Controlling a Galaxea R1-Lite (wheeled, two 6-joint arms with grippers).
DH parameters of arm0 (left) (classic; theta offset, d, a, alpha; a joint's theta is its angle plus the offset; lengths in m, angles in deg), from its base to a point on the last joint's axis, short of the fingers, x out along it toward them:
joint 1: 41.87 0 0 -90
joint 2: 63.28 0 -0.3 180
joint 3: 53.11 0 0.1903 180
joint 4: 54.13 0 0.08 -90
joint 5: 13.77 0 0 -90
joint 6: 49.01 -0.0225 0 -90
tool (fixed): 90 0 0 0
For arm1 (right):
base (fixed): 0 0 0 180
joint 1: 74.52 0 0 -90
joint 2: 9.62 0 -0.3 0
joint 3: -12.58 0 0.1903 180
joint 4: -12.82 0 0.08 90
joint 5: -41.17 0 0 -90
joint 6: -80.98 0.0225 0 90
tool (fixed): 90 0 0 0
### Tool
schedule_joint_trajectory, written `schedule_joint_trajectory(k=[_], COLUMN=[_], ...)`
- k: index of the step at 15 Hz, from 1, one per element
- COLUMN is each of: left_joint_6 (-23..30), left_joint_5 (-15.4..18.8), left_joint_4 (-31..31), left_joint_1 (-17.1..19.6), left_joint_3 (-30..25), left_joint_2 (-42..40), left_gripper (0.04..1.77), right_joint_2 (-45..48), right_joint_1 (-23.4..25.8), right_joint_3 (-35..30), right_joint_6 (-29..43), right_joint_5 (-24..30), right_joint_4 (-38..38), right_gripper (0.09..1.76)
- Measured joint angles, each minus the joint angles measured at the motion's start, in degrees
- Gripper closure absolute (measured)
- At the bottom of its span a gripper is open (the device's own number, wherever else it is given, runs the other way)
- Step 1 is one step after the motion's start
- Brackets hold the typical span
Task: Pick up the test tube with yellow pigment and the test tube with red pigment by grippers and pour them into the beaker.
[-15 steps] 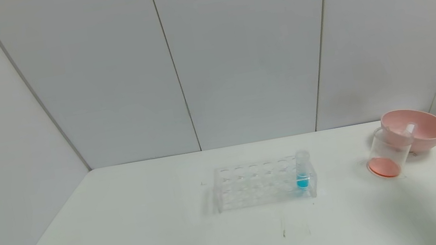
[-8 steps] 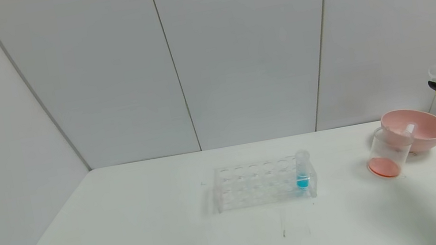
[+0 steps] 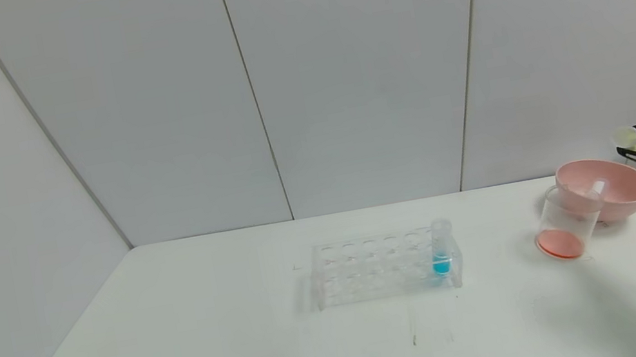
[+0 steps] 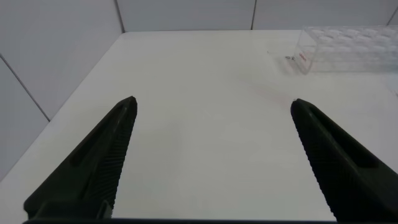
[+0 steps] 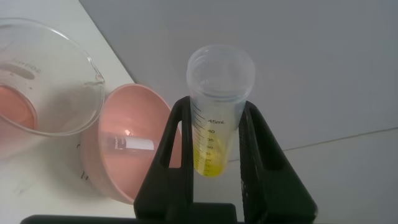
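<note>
My right gripper (image 3: 631,143) is at the far right, above and just right of the pink bowl, shut on the test tube with yellow pigment (image 3: 625,136). In the right wrist view the tube (image 5: 221,74) sits between the fingers (image 5: 177,143), with yellow liquid in its lower end and its open mouth pointing away from the wrist. The beaker (image 3: 565,223) stands in front of the bowl with red-orange liquid in its bottom; it also shows in the right wrist view (image 5: 43,81). No tube with red liquid shows. My left gripper (image 4: 212,102) is open and empty over bare table.
The pink bowl (image 3: 622,193) touches the beaker's far side and holds a clear tube (image 5: 127,143) with no visible liquid. A clear tube rack (image 3: 373,267) at mid-table holds a blue-liquid tube (image 3: 440,248). The table's right edge is close to the bowl.
My right gripper has come down and slightly left toward the bowl with the yellow tube, and the tube has tipped from near upright toward lying over. The rest has not moved.
</note>
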Motion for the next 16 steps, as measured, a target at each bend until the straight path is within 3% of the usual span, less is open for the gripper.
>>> schedule_joint_trajectory(k=[8, 13, 16], left_joint_6=[0.0, 0.0, 0.0], left_joint_5=[0.0, 0.0, 0.0], left_joint_4=[0.0, 0.0, 0.0], left_joint_1=[0.0, 0.0, 0.0], left_joint_3=[0.0, 0.0, 0.0], left_joint_2=[0.0, 0.0, 0.0], left_gripper=[0.05, 0.05, 0.05], right_joint_2=[-1.0, -2.3, -2.9], right_joint_1=[-0.7, -1.5, -3.1], right_joint_3=[-0.4, -0.2, -0.1], right_joint_6=[-9.8, -17.8, -18.8], right_joint_5=[-0.4, -2.7, -5.3], right_joint_4=[0.2, 0.3, 0.3], right_gripper=[1.36, 1.36, 1.36])
